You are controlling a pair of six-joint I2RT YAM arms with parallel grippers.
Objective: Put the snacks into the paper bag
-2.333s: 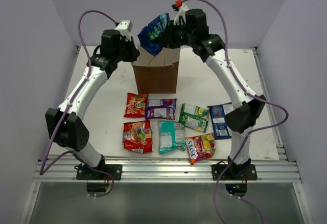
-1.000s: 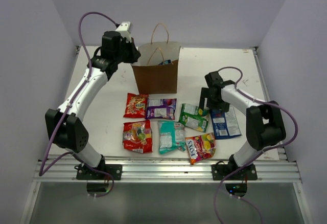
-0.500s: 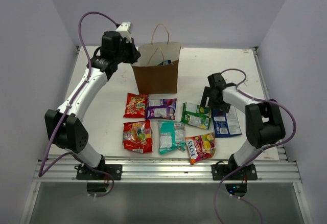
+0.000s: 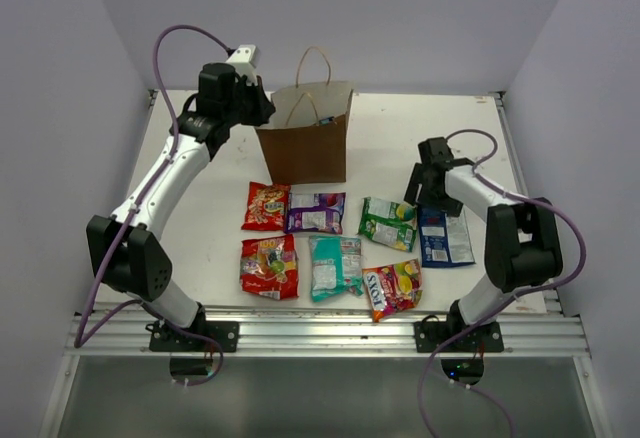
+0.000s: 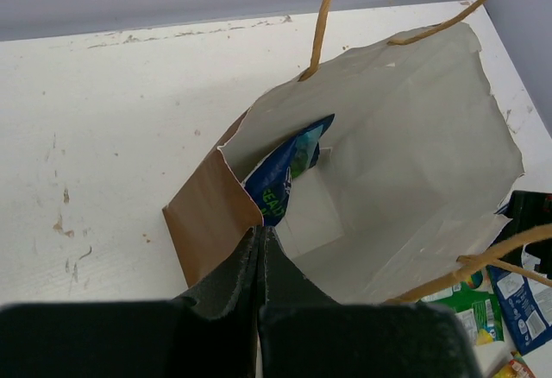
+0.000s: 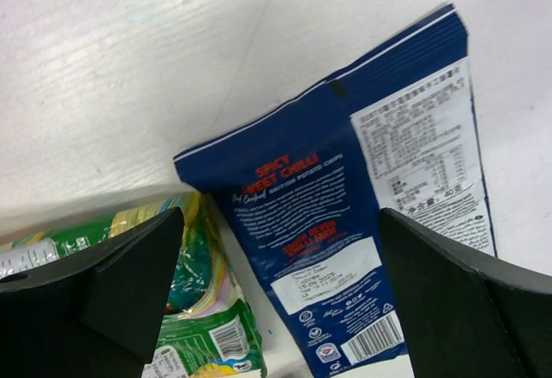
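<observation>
Progress: one dark-blue glossy snack packet [image 5: 285,175] already inside brown kraft paper bag [image 4: 305,153]; seven pkts left on white table [image 4: 200,218] in front. My left claw [image 5: 259,248] pinched shut on bag rim, right claw [image 4: 422,192] spread wide, empty, over blue foil packet [image 6: 362,197].

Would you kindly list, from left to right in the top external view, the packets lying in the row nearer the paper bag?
red packet → purple packet → green packet → dark blue packet
</observation>
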